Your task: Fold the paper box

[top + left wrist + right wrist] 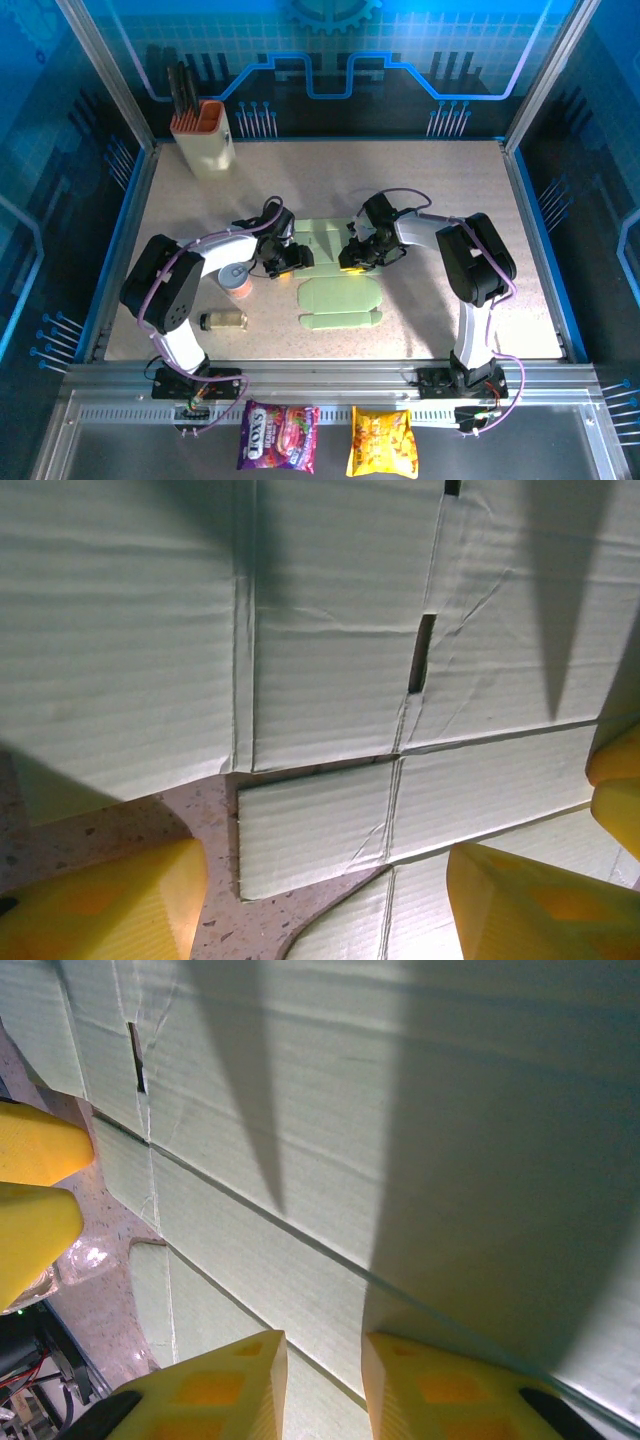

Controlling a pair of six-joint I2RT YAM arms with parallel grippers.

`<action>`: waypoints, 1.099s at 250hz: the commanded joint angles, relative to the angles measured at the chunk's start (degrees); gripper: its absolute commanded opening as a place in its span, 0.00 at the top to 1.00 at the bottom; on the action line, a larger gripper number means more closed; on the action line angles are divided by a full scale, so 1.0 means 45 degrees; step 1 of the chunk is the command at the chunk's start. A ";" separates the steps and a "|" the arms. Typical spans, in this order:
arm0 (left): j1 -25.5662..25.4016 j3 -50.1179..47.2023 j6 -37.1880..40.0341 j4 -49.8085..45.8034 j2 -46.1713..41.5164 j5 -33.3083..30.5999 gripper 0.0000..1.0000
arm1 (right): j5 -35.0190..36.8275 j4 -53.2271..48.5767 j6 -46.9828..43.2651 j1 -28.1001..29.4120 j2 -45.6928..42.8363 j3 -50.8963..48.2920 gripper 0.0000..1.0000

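Two grippers meet over the paper box [325,240], a pale mint-green die-cut sheet lying flat at the middle of the table [440,180]. The left gripper [325,860] has its yellow fingers spread wide, straddling a side flap without clasping it. The right gripper [325,1350] keeps only a slim gap above a crease; whether it pinches the card I cannot tell.

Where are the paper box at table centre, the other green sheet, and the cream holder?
paper box [322,238], top external view, bare middle panel.
other green sheet [338,302], top external view, centre panel.
cream holder [210,152], top external view, front wall.
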 commanded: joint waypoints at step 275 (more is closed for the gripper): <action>-0.0135 -0.0066 -0.0263 0.0180 -0.0885 0.0991 0.46 | 0.0680 -0.0318 -0.0119 -0.0027 0.0225 -0.0516 0.71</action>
